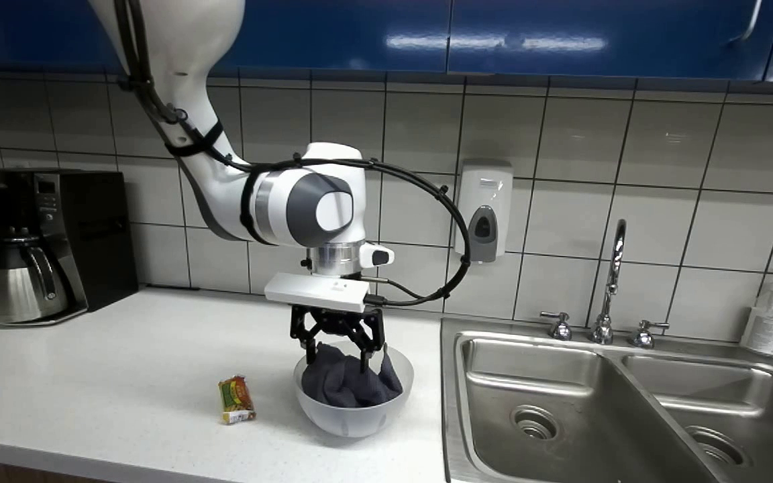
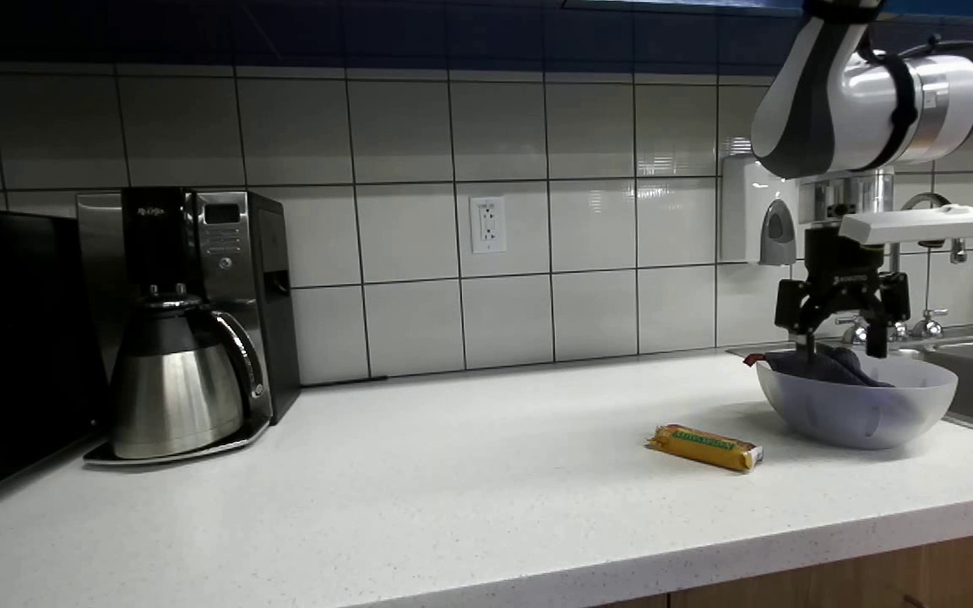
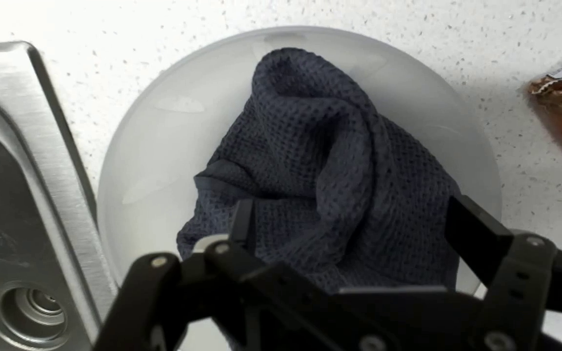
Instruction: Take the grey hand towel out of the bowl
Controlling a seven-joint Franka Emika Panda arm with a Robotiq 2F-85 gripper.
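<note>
The dark grey, waffle-weave hand towel [image 3: 310,161] is bunched in folds inside the translucent bowl [image 1: 349,422], set near the edge of the countertop [image 2: 453,481] at the double-basin sink [image 1: 452,402]. The Robotiq gripper [image 1: 337,364] is positioned over the towel, fingers [image 3: 478,239] spread wide.

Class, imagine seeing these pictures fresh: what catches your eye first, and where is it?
The white robot arm probably strikes first, its black gripper open over the pale bowl. Next comes the crumpled dark grey towel in that bowl. A colourful wrapped snack then stands out on the counter, across the bowl from the sink.
</note>
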